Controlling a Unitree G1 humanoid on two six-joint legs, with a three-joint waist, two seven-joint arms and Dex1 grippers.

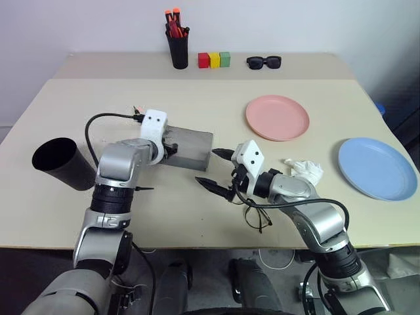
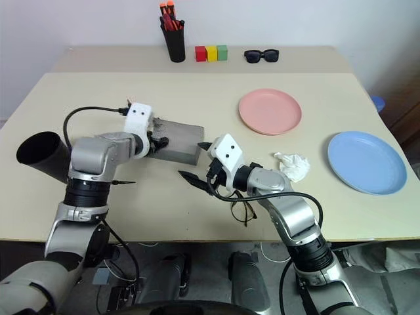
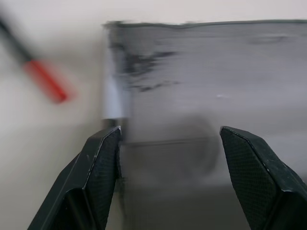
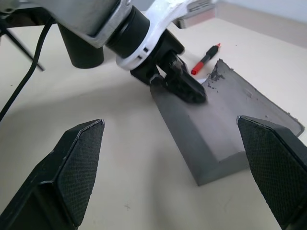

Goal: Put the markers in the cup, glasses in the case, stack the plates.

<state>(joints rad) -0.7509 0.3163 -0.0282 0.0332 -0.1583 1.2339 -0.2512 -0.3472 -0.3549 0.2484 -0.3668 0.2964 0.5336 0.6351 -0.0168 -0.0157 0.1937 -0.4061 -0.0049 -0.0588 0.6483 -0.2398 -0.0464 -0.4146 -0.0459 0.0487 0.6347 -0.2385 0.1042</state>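
Observation:
The grey case (image 1: 190,149) lies on the table ahead of me. My left gripper (image 1: 172,149) is at its left end, fingers (image 3: 103,158) open and spread over the grey top. The red marker (image 4: 206,57) lies just behind that end, and something white (image 3: 112,96) shows at the case's edge. My right gripper (image 1: 213,168) hovers wide open to the right of the case, holding nothing. Under my right forearm the wire-frame glasses (image 1: 256,213) lie on the table. At the far left the black cup (image 1: 62,163) stands upright. The pink plate (image 1: 277,117) and blue plate (image 1: 377,167) sit apart on the right.
A crumpled white tissue (image 1: 305,170) lies between my right arm and the blue plate. Along the back edge stand a tall black pen cup (image 1: 177,46) with orange-capped pens, three coloured blocks (image 1: 214,60) and black sunglasses (image 1: 264,62).

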